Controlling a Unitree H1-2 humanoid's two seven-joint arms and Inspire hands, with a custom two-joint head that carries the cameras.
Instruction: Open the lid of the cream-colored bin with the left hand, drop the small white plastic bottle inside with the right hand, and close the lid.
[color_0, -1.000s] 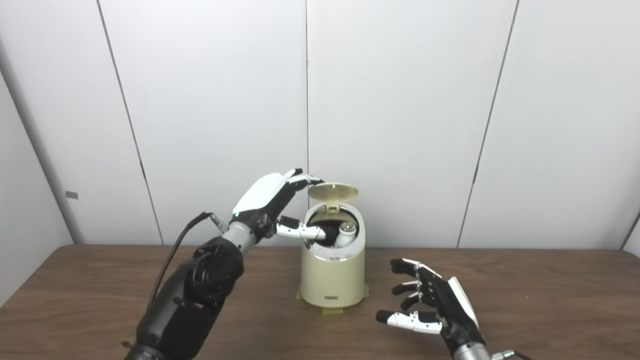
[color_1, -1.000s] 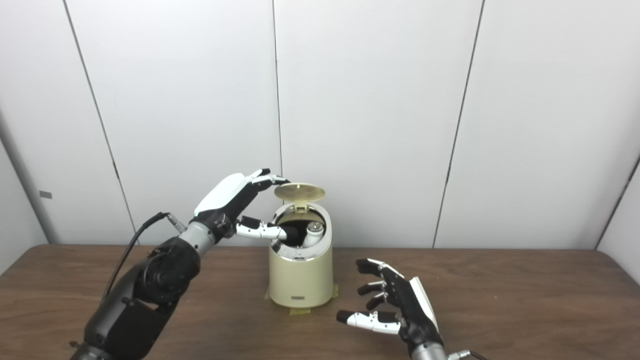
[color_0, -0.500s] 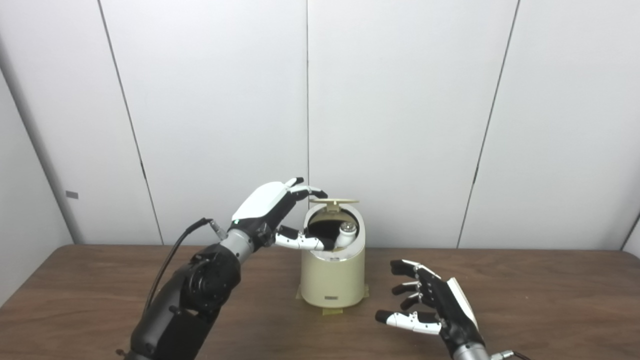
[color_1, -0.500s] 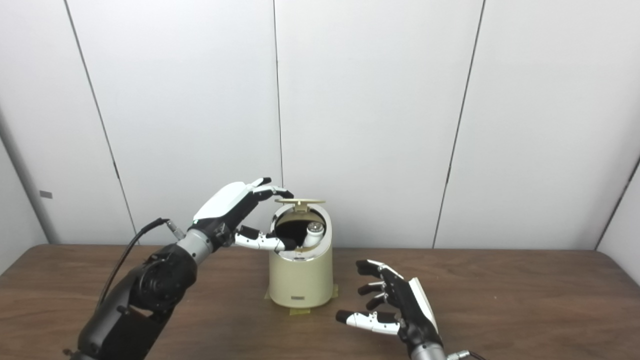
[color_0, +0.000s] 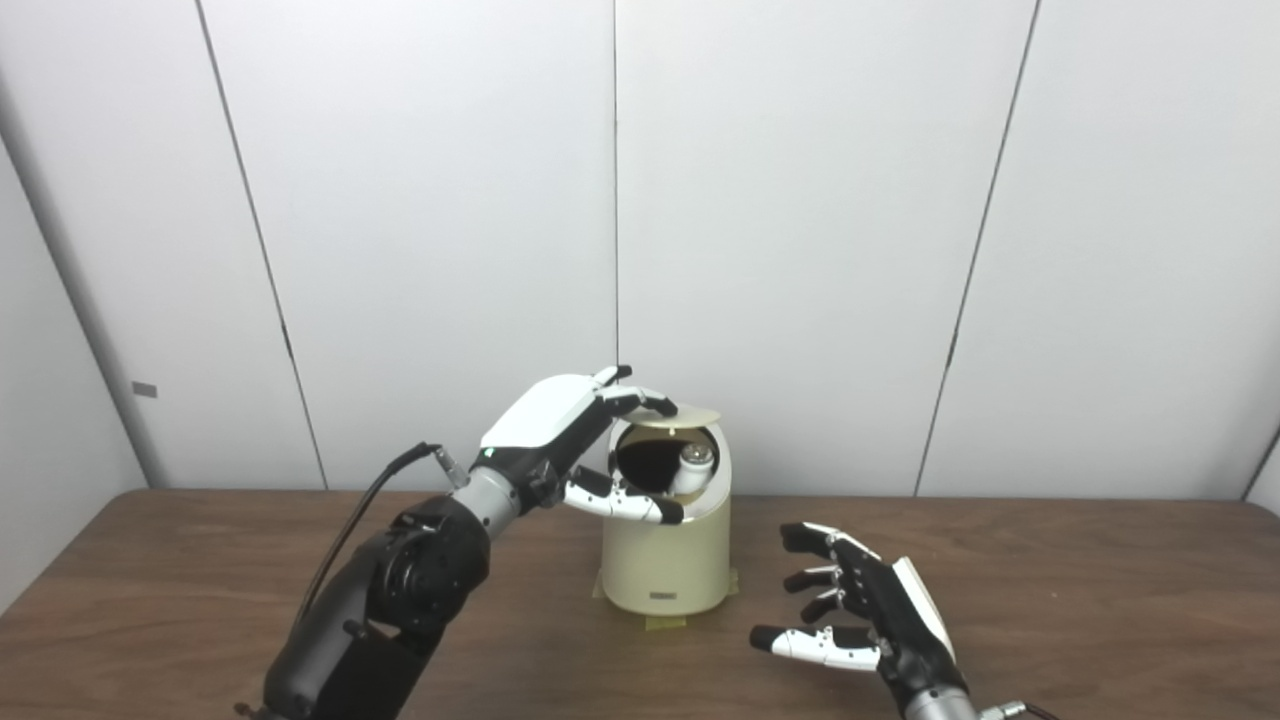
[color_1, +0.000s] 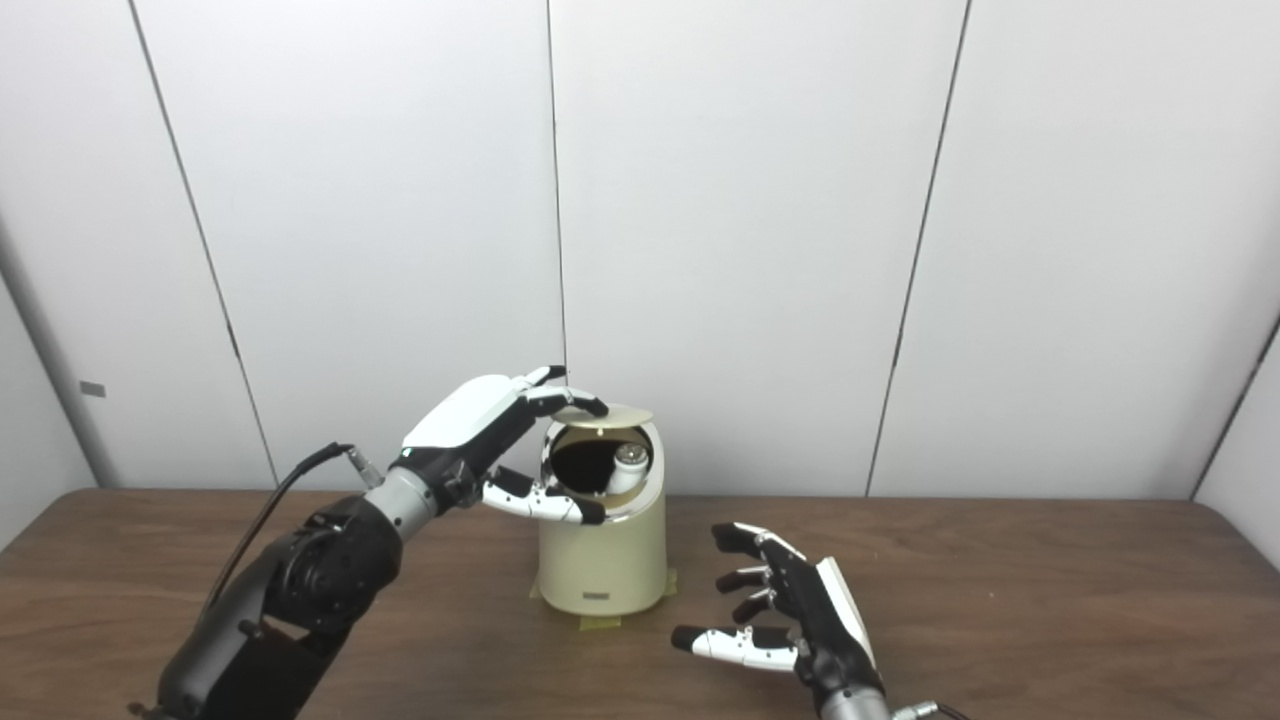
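Note:
The cream-colored bin (color_0: 665, 560) stands at the table's middle, on tape patches. Its round lid (color_0: 690, 414) is tipped down to almost level above the opening, which still gapes toward me. Inside, the small white plastic bottle (color_0: 692, 466) shows with its cap up against the dark interior. My left hand (color_0: 575, 435) reaches over the bin from the left; its fingertips (color_0: 650, 402) rest on the lid's top edge and the thumb lies across the front rim. It grips nothing. My right hand (color_0: 865, 615) hovers low over the table right of the bin, fingers spread and empty.
The brown wooden table (color_0: 1100, 590) stretches to both sides of the bin. White wall panels stand close behind it. A black cable (color_0: 350, 510) loops off my left forearm.
The lid has swung down from tilted-up to nearly flat as my left hand followed it forward and down. The thumb came out of the opening onto the rim. The right hand stayed put.

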